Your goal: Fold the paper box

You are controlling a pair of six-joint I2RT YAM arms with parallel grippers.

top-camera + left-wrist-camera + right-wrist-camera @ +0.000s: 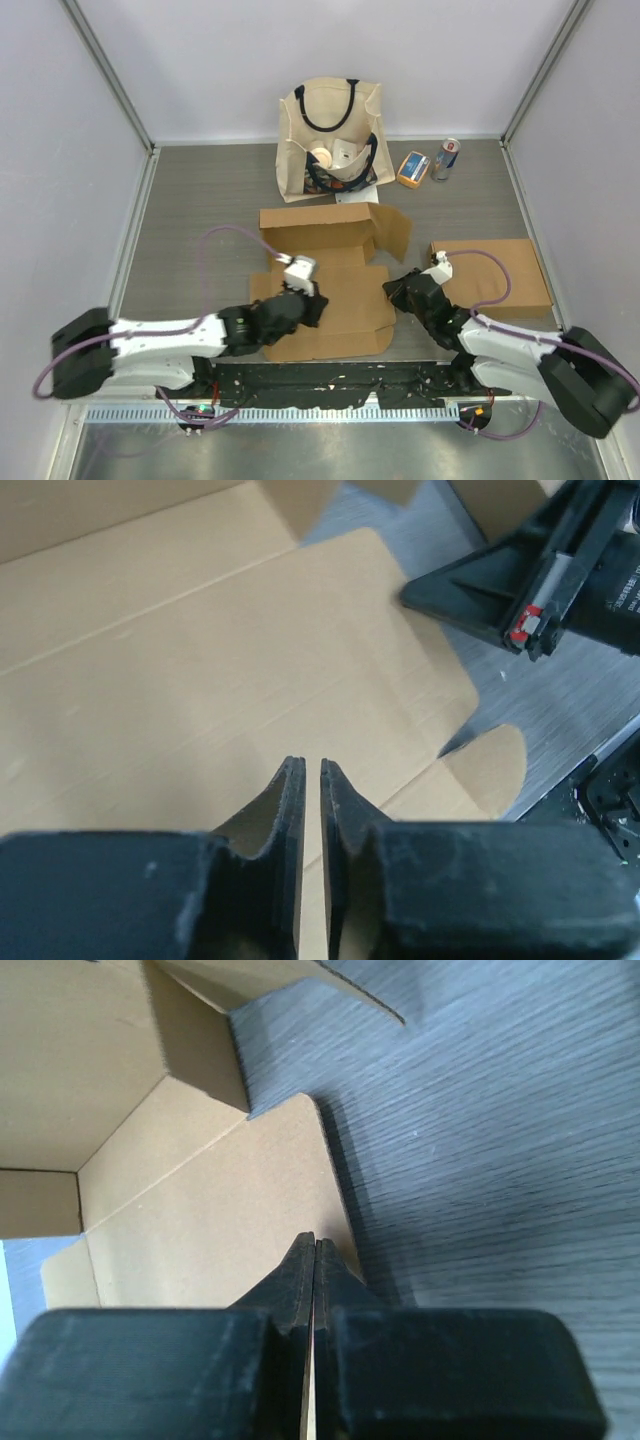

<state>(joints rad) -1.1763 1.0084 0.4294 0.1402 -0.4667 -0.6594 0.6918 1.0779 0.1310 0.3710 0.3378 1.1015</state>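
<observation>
The paper box (335, 262) is brown cardboard lying opened out in the middle of the table, with its back wall and a right flap (393, 228) standing up. My left gripper (320, 306) hovers over the flat front panel (200, 680). Its fingers (312, 765) stand a narrow slit apart with nothing between them. My right gripper (393, 292) is at the right edge of that panel, shut, with its tips (315, 1241) over the rounded flap edge (220, 1210) and nothing pinched in them. Whether they touch the cardboard I cannot tell.
A closed cardboard box (495, 275) lies at the right. At the back stand a cream tote bag (330, 135), a small yellow and blue carton (413, 168) and a drinks can (445, 158). Grey walls close in the table on three sides.
</observation>
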